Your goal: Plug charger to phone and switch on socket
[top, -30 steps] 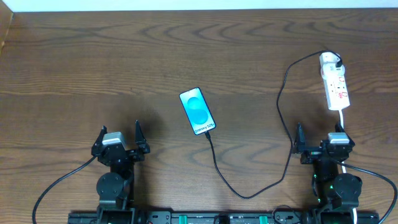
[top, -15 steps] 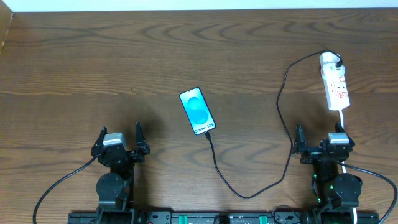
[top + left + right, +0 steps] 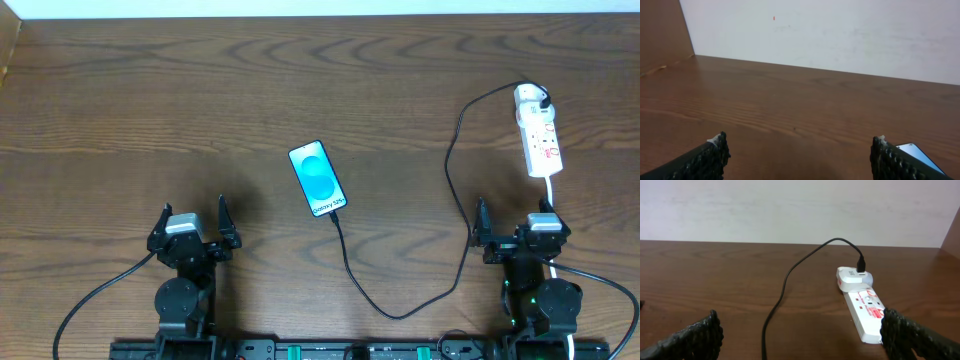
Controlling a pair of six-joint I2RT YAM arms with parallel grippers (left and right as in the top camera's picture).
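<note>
The phone (image 3: 318, 180) shows blue with a white band. The charger (image 3: 448, 163) cable is black, the socket (image 3: 538, 135) white with red marks, and the table (image 3: 150, 120) brown wood-grain.

The left arm (image 3: 180, 297) sits folded at the near left edge and the right arm (image 3: 543, 298) mirrors it at the near right, each tucked low over its base with the wrist pointing toward the far side. The left gripper (image 3: 193, 212) has its jaws spread wide (its wrist view shows the ribbed black fingers (image 3: 710, 159) at opposite sides), and the right gripper (image 3: 512, 214) is parted just as widely.
</note>
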